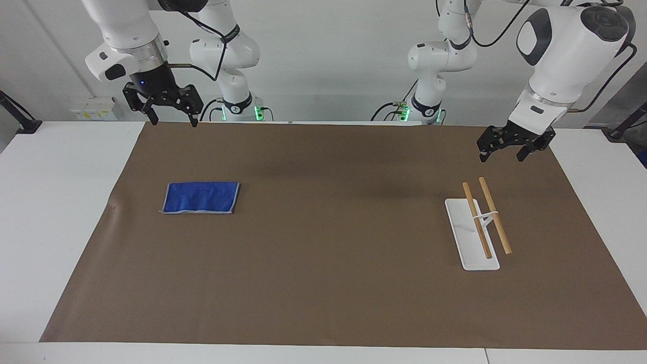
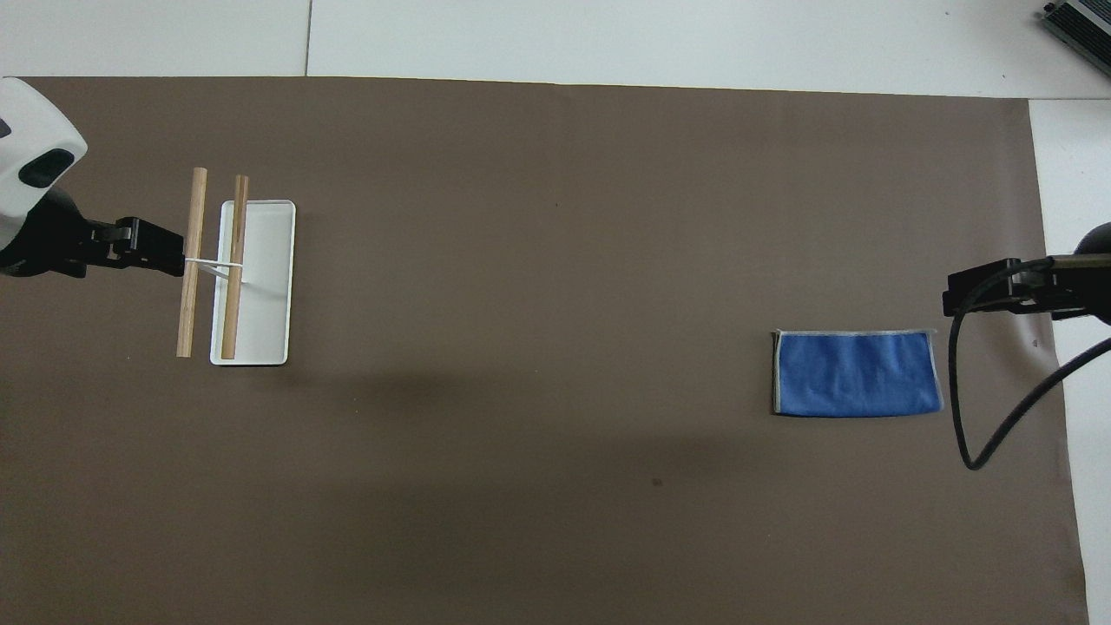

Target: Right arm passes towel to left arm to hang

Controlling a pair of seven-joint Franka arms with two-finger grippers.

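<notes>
The blue towel (image 1: 201,197) (image 2: 857,373) lies folded flat on the brown mat, toward the right arm's end of the table. High above the mat's edge at that end, my right gripper (image 1: 173,121) (image 2: 976,293) hangs open and holds nothing, well apart from the towel. A white tray with two wooden rods (image 1: 470,247) (image 2: 265,286) stands toward the left arm's end. My left gripper (image 1: 501,157) (image 2: 156,252) is raised over the mat beside those rods, open, with nothing between its fingers.
The brown mat (image 1: 323,263) covers most of the white table (image 1: 50,202). A black cable (image 2: 998,434) loops down from the right wrist beside the towel. Between towel and tray there is only bare mat.
</notes>
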